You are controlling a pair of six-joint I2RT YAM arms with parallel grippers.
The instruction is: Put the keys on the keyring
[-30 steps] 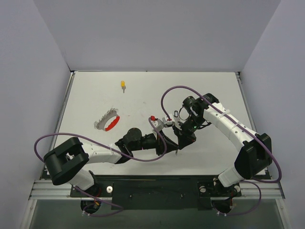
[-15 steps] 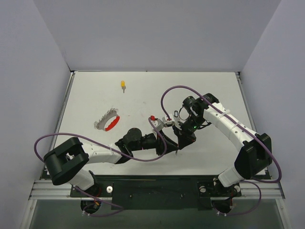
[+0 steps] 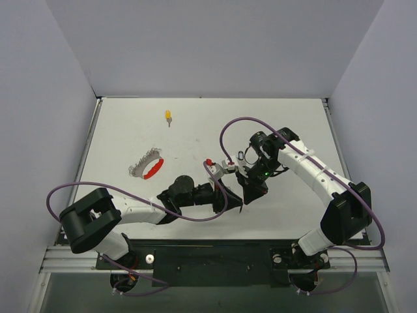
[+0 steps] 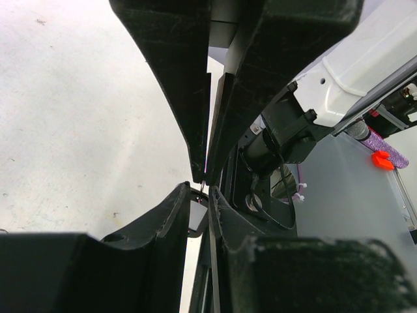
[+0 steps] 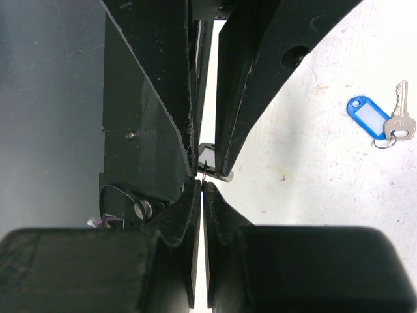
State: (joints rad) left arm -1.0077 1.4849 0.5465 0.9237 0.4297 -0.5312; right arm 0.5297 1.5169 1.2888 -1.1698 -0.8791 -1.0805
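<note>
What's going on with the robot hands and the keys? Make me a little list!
left gripper: shut, pinching a small tagged key
right gripper: shut, tip to tip with the left, seemingly on the same key
keyring: lying on the table, left side, untouched
yellow key: alone near the back
blue key: loose on the table

light: bright, even, diffuse | shadows: soft, faint | wrist views: near fingers blurred, dark | glare: mild
</note>
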